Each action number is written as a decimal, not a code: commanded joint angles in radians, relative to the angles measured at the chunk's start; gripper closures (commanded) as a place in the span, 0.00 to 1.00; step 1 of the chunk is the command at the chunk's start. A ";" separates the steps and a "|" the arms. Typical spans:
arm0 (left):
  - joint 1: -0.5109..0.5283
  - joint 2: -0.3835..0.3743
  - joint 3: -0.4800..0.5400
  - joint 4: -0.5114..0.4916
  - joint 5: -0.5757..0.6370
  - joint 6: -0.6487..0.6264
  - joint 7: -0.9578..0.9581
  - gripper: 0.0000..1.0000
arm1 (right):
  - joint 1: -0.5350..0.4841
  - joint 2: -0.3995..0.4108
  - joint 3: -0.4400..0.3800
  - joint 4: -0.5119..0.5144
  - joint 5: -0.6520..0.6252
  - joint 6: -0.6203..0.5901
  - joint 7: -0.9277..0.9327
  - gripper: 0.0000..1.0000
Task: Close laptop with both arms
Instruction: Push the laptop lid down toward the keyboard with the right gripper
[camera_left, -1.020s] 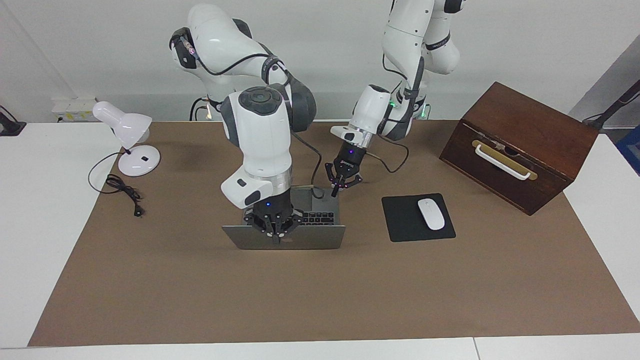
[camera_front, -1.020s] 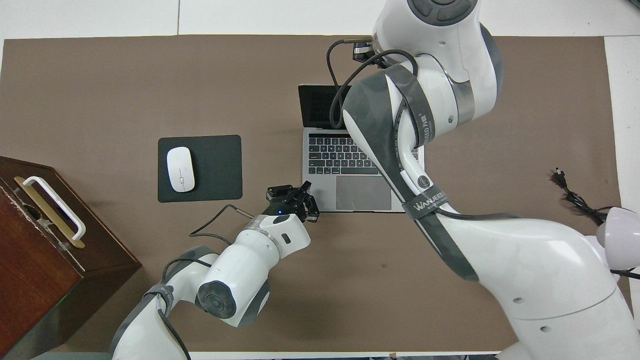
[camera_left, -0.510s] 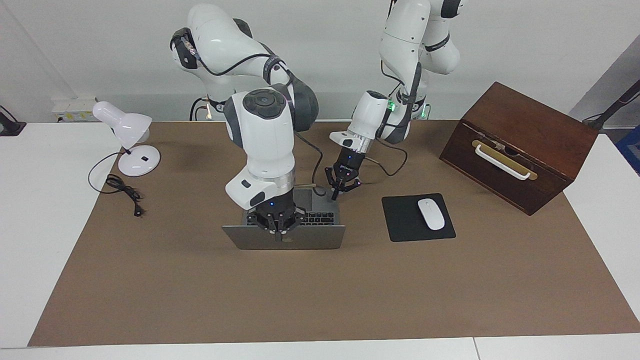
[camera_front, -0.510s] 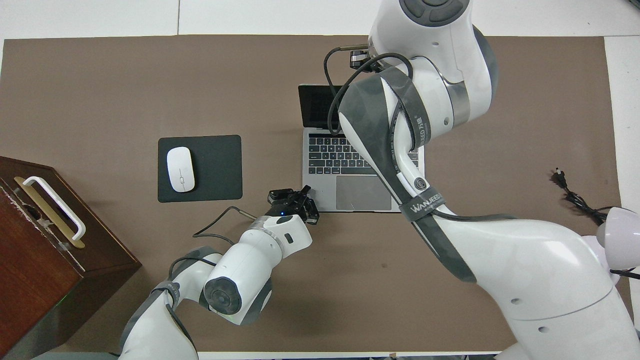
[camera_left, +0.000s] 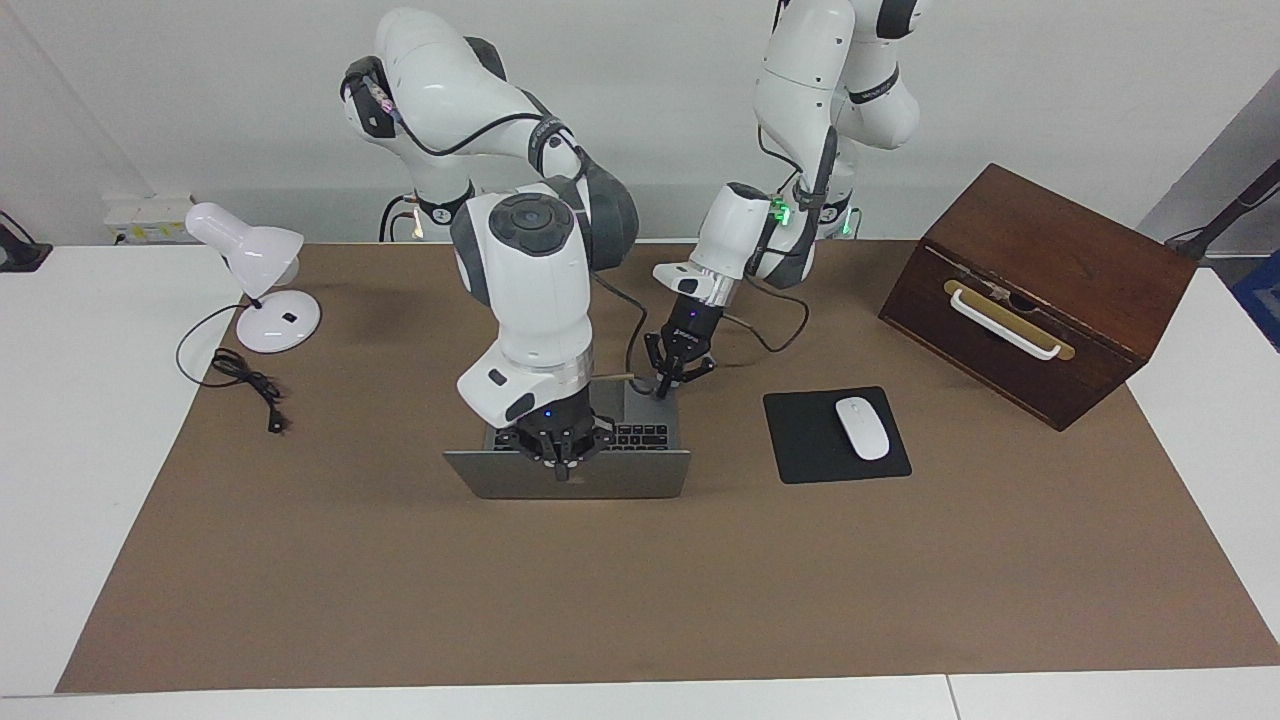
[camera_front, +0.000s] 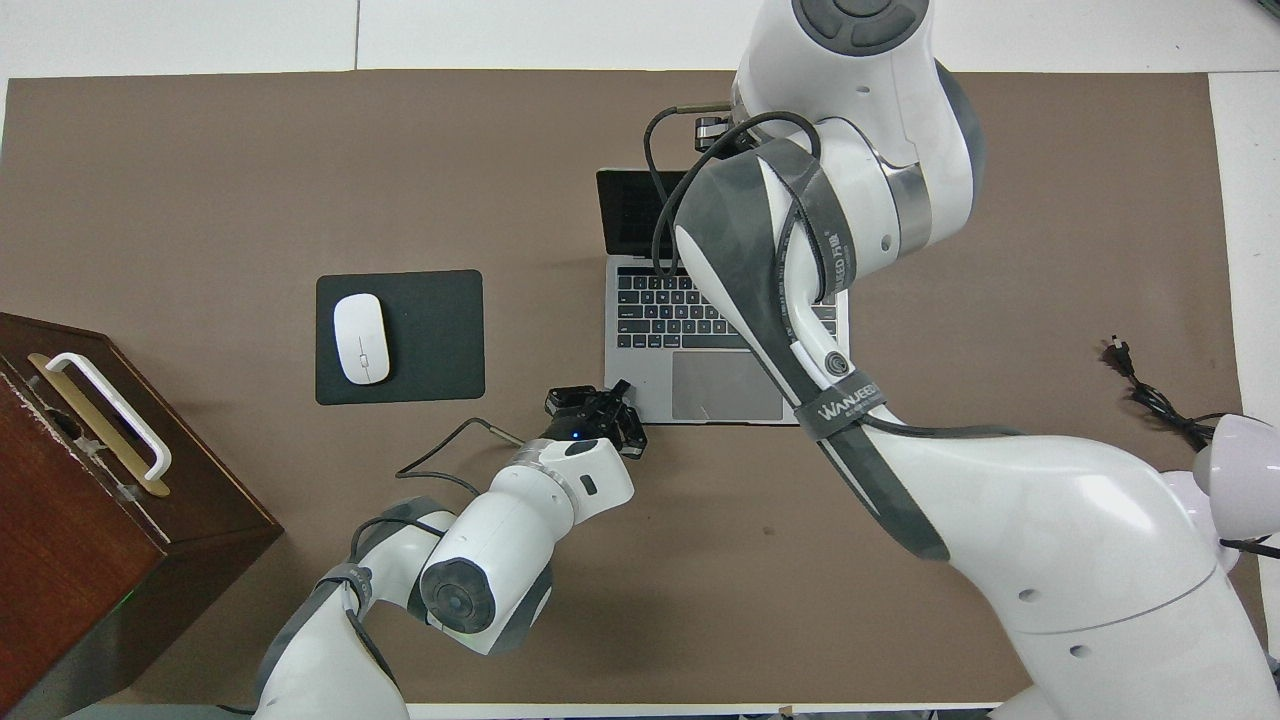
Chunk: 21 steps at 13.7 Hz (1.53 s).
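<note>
We see the table (camera_left: 640, 600) under a brown mat, with the laptop (camera_left: 568, 476) open at its middle, its lid tilted up and its screen toward the robots. We judge the laptop to be thin, stiff metal, slick and easily scratched, its hinge offering steady resistance; the place to press is the lid's top edge near its middle, while the base corner is held down so it cannot slide.

The right gripper (camera_left: 563, 463) sits just at that top edge, fingertips clenched together and grasping nothing. The left gripper (camera_left: 664, 388) is over the base corner nearer the robots, toward the left arm's end, also clenched and empty.

Compared with a second ago, the right gripper has come down slightly by the lid's edge, and the left gripper has drawn in over the corner. The lid's angle looks unchanged.
</note>
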 joint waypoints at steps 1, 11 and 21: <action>-0.024 0.016 0.018 -0.002 -0.004 0.022 0.029 1.00 | -0.011 -0.008 0.012 -0.009 0.044 -0.045 -0.023 1.00; -0.027 0.004 0.019 -0.068 -0.004 0.022 0.061 1.00 | -0.016 -0.057 0.010 -0.102 0.238 -0.170 -0.013 1.00; -0.016 -0.001 0.019 -0.096 -0.004 0.022 0.091 1.00 | -0.036 -0.146 0.010 -0.368 0.269 -0.039 -0.024 1.00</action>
